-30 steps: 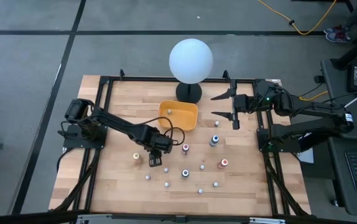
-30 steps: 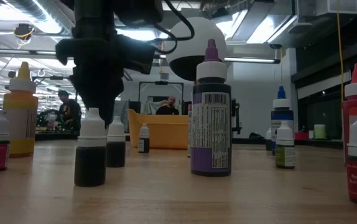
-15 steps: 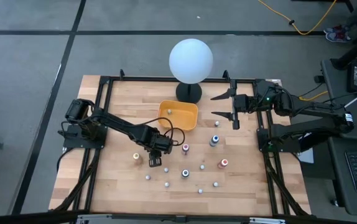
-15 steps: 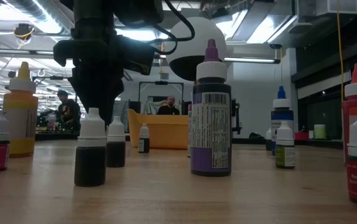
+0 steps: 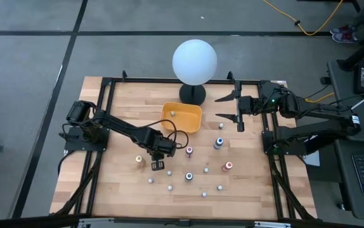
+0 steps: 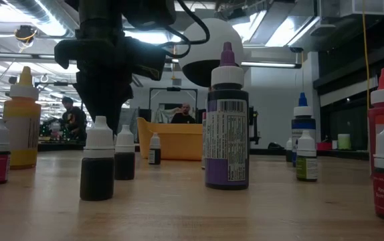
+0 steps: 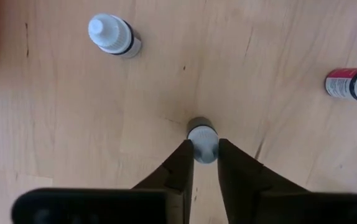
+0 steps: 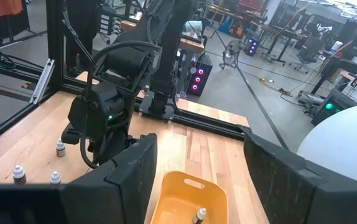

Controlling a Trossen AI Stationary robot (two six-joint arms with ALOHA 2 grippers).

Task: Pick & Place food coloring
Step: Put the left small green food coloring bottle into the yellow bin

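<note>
The left hand (image 7: pixel 204 148) is down low over the desk (image 5: pixel 115 114), and its two fingers (image 7: pixel 181 163) pinch the white top of one tiny food coloring bottle (image 7: pixel 202 135) standing there. More little bottles (image 5: pixel 189 177) stand all around it. The right hand (image 5: pixel 226 107) waits up high near the yellow tray (image 5: pixel 182 117), fingers spread wide and holding nothing.

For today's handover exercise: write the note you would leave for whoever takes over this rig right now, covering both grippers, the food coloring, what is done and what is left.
Left gripper: down on the table, fingers closed on a white-capped bottle, not lifted.
Right gripper: open, waiting in the air beside the yellow tray.
Done: one small bottle sits in the tray.
Left: about a dozen bottles stand on the table, including the purple-topped one.
</note>
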